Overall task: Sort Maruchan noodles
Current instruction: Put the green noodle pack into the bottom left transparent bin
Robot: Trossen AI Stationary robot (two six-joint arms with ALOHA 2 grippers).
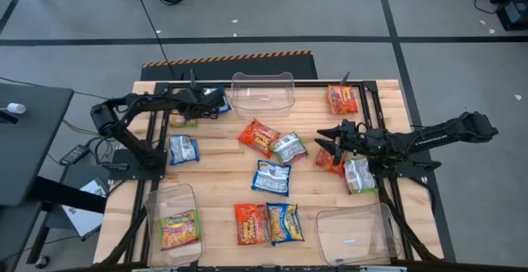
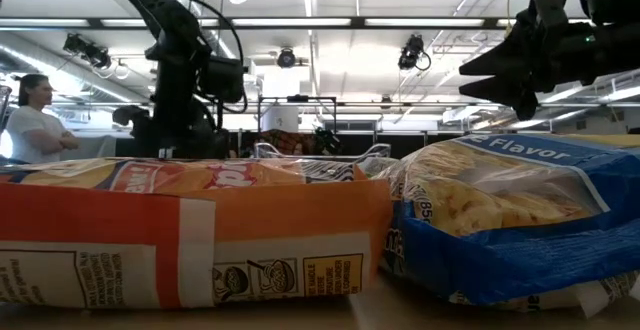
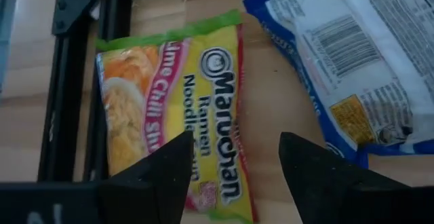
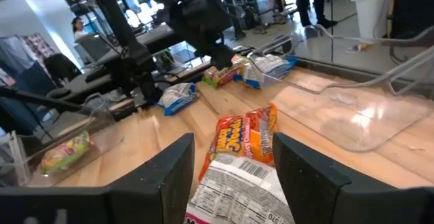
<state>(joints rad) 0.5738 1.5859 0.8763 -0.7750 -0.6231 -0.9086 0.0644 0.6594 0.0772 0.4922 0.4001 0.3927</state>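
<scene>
The left wrist view showed us the left gripper (image 3: 230, 166), fingers apart, above a lime packet (image 3: 173, 108); the right gripper (image 4: 230, 176) also stood parted.

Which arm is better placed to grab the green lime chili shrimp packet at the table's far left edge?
Left. The left gripper hangs open directly above the green packet, one finger over it and the other just past its edge, while the right gripper is across the table over a red packet.

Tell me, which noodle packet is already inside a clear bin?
The green-pink-yellow packet, lying in the bin at the table's near-left corner. Every other packet lies on bare wood.
</scene>
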